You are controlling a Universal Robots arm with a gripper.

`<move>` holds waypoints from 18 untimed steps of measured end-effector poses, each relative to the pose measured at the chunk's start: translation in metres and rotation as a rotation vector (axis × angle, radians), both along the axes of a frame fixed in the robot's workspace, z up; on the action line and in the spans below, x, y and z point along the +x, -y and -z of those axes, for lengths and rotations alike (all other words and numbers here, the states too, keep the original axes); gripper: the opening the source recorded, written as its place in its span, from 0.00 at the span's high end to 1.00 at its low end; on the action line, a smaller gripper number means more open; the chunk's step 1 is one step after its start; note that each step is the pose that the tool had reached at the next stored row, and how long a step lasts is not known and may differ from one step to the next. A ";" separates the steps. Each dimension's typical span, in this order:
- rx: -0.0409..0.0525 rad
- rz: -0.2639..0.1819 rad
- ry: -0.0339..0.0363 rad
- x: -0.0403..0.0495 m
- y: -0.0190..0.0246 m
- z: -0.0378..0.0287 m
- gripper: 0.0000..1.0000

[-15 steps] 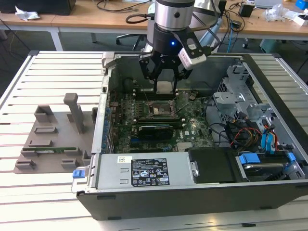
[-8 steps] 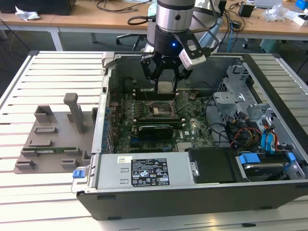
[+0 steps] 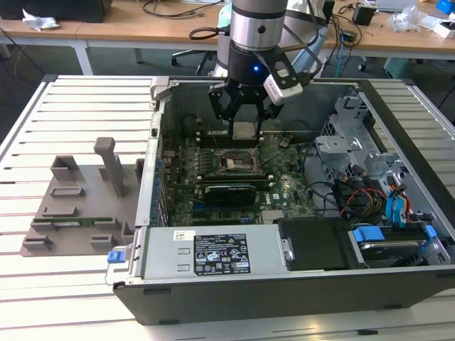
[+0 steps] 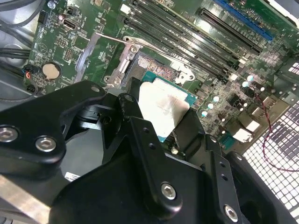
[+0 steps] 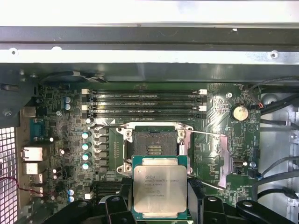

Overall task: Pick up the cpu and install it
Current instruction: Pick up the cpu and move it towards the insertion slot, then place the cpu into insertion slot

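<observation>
The fingers (image 5: 196, 195) are clamped on two opposite edges of the cpu (image 5: 160, 189), one black pad on each side; the other two edges are free. The second wrist view shows the same grip, the fingers (image 4: 191, 128) closed on the cpu (image 4: 163, 108) with its silver plate toward the camera. The cpu is held flat in the air, not seated. Under it lies the open socket (image 5: 153, 145). In the first wrist view one edge of the cpu overlaps the socket frame, and most of the socket is uncovered. A thin metal lever (image 5: 208, 135) stands out at one side of the socket, and the memory slots (image 5: 145, 100) run just beside the frame.

In the exterior view the gripper (image 3: 244, 129) hangs in the upper middle of the frame, inside the open computer case (image 3: 146, 206), higher in the frame than the socket (image 3: 234, 162). The case walls are well apart from it. A black card (image 3: 227, 192) lies near the socket. A grey tray (image 3: 71, 192) rests on the slatted surface (image 3: 78, 99) at the exterior view's left.
</observation>
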State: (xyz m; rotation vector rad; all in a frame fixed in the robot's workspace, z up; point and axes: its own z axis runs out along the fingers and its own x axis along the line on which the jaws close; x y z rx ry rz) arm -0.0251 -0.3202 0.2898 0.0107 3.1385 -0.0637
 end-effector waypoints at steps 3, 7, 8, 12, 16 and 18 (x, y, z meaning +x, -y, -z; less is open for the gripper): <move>-0.0003 0.000 0.0000 0.0000 0.0000 0.0000 0.45; -0.0007 0.000 0.0000 0.0000 0.0000 0.0000 0.45; -0.0007 0.000 0.0000 0.0000 0.0000 0.0000 0.45; -0.0009 0.000 0.0000 0.0000 0.0000 0.0000 0.45; -0.0009 0.021 0.0000 -0.0001 0.0000 0.0000 0.45; -0.0010 0.039 -0.0001 0.0000 0.0000 0.0000 0.45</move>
